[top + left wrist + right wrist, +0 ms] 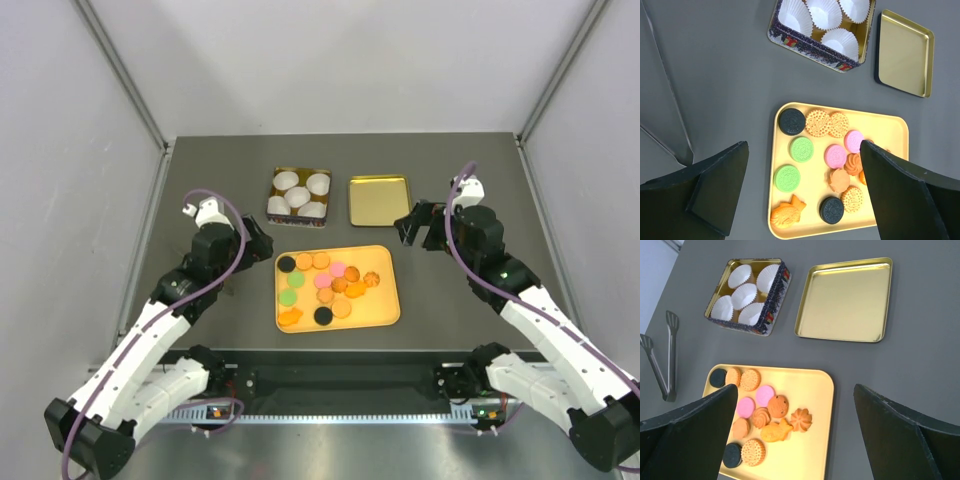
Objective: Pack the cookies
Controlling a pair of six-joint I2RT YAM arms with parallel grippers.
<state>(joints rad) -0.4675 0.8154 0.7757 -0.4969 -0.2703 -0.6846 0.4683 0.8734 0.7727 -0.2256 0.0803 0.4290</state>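
You won't get a brand here. The tin point(810, 47) has a dark blue wall with red and green print that is too small to read, and the embossing on the cookies point(835, 156) can't be read either.

The cookies all lie flat on the yellow tray point(810, 450) at the middle of the table point(220, 170). Seen from above, there are:
- two black ridged discs, one in the 11 o'clock corner and one at the 6 o'clock edge
- two green discs down the 9 o'clock side
- tan patterned rounds along the 12 o'clock edge
- two pink discs near the centre
- orange swirl and flower shapes toward 3 o'clock
- a fish-shaped biscuit point(787, 215) in the 7 o'clock corner

The tin sits at 11 o'clock from the tray and holds five white paper cups point(744, 296). Its gold lid point(845, 300) lies inside-up at 1 o'clock from the tray, just beside the tin. Metal tongs point(671, 355) lie on the table at 9 o'clock from the tray.

Your left gripper point(804, 145) hangs above the tray's 9 o'clock side, with its jaws spread wide and nothing between them. Your right gripper point(795, 387) hangs at 2 o'clock from the tray, also spread wide and holding nothing.
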